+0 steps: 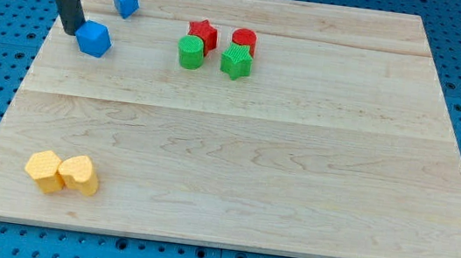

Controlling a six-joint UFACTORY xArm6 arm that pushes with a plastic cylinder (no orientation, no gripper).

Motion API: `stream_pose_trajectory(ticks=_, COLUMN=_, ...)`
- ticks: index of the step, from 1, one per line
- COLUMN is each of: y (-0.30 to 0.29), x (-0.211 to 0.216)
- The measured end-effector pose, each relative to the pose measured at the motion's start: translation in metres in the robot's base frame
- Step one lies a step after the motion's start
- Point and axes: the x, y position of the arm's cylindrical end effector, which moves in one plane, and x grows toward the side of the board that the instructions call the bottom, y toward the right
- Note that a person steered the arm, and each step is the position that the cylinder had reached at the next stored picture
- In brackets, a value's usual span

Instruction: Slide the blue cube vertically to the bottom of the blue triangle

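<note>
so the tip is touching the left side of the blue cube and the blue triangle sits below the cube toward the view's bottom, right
Not quite. The camera view shows the blue triangle above the blue cube, toward the view's top and a little to the view's right, apart from it. The rest holds: my tip is against the cube's left side.

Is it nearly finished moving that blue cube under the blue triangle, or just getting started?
Partly there. Done: the blue cube sits apart from the blue triangle, lower in the view. In hand: my tip is right at the cube's left side. Left: the cube lies left of the triangle, so it needs nudging toward the view's right to line up straight beneath it.
</note>
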Motion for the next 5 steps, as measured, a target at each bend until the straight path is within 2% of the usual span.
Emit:
stream_pose_trajectory(ticks=2, y=0.017, x=0.027)
stream_pose_trajectory(ticks=3, y=0.02, x=0.058)
stream_pose_trajectory(ticks=4, y=0.075, x=0.046)
stream_pose_trajectory(ticks=5, y=0.066, x=0.02)
